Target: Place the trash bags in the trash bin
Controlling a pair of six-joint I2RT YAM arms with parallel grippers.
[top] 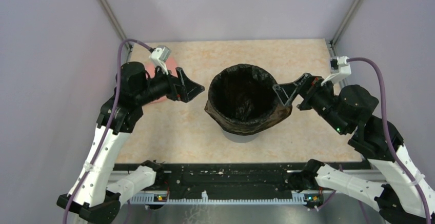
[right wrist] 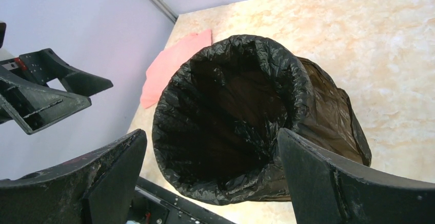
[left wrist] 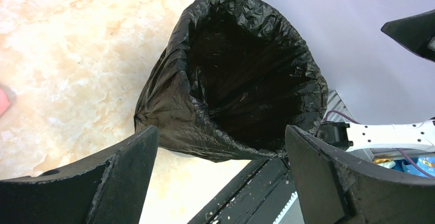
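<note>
The grey trash bin (top: 240, 136) stands mid-table, lined with a crinkled black trash bag (top: 246, 122) whose rim folds down over the bin's outside, mouth wide. My left gripper (top: 197, 89) hovers open just left of the rim, with nothing between its fingers. On the opposite side my right gripper (top: 281, 93) is open at the rim's right edge, close to the bag's overhang. In the left wrist view the bag (left wrist: 174, 116) fills the space beyond my open gripper (left wrist: 220, 131). The right wrist view shows the bag (right wrist: 318, 101) beyond its open gripper (right wrist: 210, 134).
A salmon-pink cloth (top: 152, 71) lies on the table behind the left arm, also seen in the right wrist view (right wrist: 172, 65). Grey walls close in the left, right and back. A black rail (top: 225, 175) runs along the near table edge.
</note>
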